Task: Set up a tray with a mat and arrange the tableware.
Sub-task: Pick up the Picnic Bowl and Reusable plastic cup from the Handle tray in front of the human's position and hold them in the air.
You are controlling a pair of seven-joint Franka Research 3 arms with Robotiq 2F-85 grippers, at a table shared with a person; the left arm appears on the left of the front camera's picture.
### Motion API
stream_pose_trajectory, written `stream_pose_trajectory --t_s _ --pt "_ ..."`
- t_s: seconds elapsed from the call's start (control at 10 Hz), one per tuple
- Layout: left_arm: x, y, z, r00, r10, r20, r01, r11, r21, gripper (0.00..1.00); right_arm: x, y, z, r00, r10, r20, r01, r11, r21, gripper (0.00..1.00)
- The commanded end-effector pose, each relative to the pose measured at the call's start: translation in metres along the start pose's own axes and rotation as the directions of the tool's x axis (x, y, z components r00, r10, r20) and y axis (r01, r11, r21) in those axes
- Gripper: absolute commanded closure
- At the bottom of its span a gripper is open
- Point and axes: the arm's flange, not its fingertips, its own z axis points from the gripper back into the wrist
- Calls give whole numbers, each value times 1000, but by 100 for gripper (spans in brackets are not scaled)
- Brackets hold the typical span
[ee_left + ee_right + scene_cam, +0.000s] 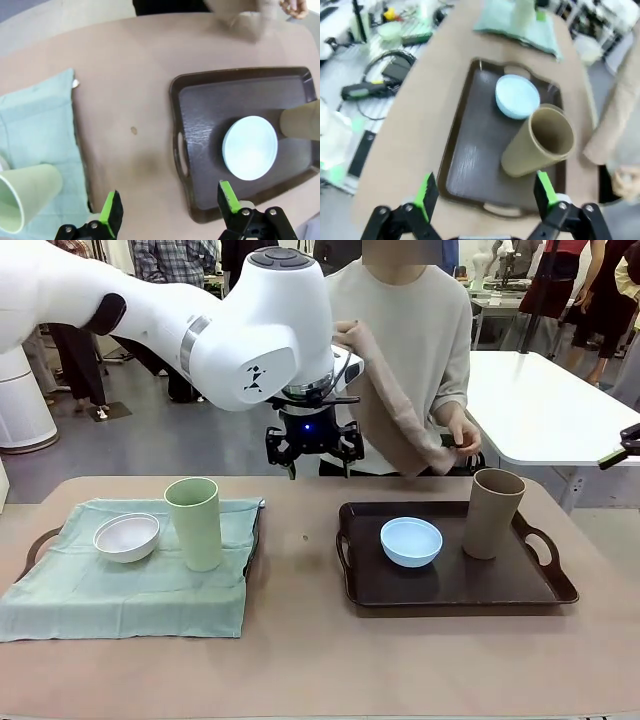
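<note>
A pale green mat (pixel 130 585) covers the left tray (pixel 38 542); on it stand a white bowl (pixel 126 536) and a pale green cup (pixel 194 522). The bare dark brown tray (pixel 450 585) on the right holds a light blue bowl (pixel 411 541) and a tan cup (pixel 494 512). Behind it a person holds up a beige mat (pixel 395 405) in both hands. My left gripper (pixel 312 448) hangs open and empty over the table's far middle. From above, the left gripper (pixel 169 210) looks onto the brown tray's left rim (pixel 176 90). My right gripper (pixel 485 200) is open and empty, high off to the right of the tan cup (pixel 540 142) and blue bowl (pixel 517 96).
Bare tabletop (pixel 300 640) lies between the two trays and along the front edge. A white table (pixel 550 410) stands behind at the right. Cables and tools (pixel 380 85) lie on a worktable beside the table. The person's hand (pixel 295 7) is at the far edge.
</note>
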Motion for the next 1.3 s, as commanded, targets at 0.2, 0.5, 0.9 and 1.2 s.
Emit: stream_pose_trajectory --t_s 0.2,0.5,0.9,1.2 --pt "0 -12 -23 1000 11 -11 -12 996 -86 0 -42 -16 -17 995 56 77 -57 998 6 0" --pt "-7 -34 -44 998 -59 -22 56 991 -124 0 -53 -23 -23 995 -102 21 103 993 -60 0" --pt "-19 -71 -75 991 -124 -47 118 985 -123 0 -62 -28 -37 969 -246 -21 243 967 -74 0" --pt "-19 -89 -90 989 -145 -30 140 982 -123 0 -53 -37 -65 946 -324 -20 323 946 -27 0"
